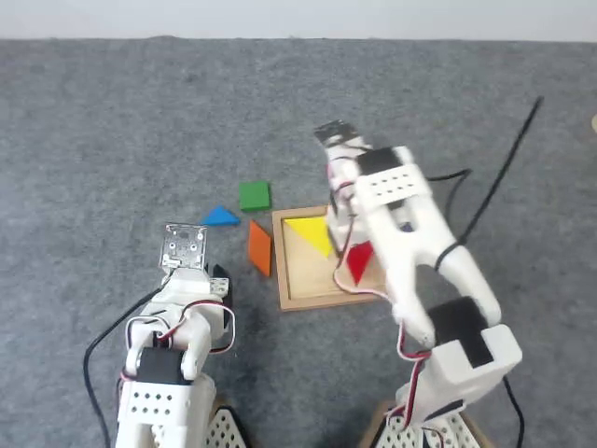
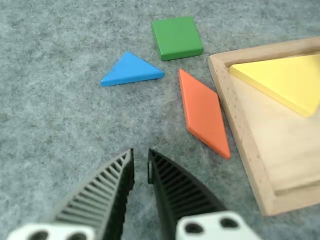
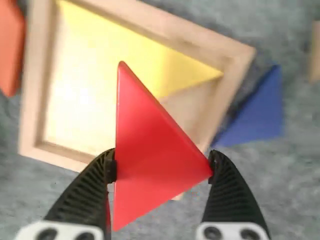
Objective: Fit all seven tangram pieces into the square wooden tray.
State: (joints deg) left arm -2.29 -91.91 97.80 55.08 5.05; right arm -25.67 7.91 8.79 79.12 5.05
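Note:
The square wooden tray (image 1: pixel 322 301) (image 2: pixel 241 136) (image 3: pixel 190 36) lies mid-table with a yellow triangle (image 1: pixel 311 233) (image 2: pixel 285 77) (image 3: pixel 115 60) flat inside it. My right gripper (image 3: pixel 160 167) hangs over the tray's near right part, shut on a red triangle (image 1: pixel 359 263) (image 3: pixel 150 160) held by its edges. A dark blue triangle (image 3: pixel 255 112) lies outside the tray against its rim. To the tray's left lie an orange parallelogram (image 1: pixel 260 247) (image 2: pixel 202 112), a light blue triangle (image 1: pixel 220 217) (image 2: pixel 131 70) and a green square (image 1: pixel 254 195) (image 2: pixel 177 36). My left gripper (image 1: pixel 221 280) (image 2: pixel 141 161) is slightly open and empty, just short of the parallelogram.
Grey felt covers the table. Black cables run off to the right of the right arm (image 1: pixel 401 215). A pale object (image 3: pixel 315 50) shows at the edge of the right wrist view.

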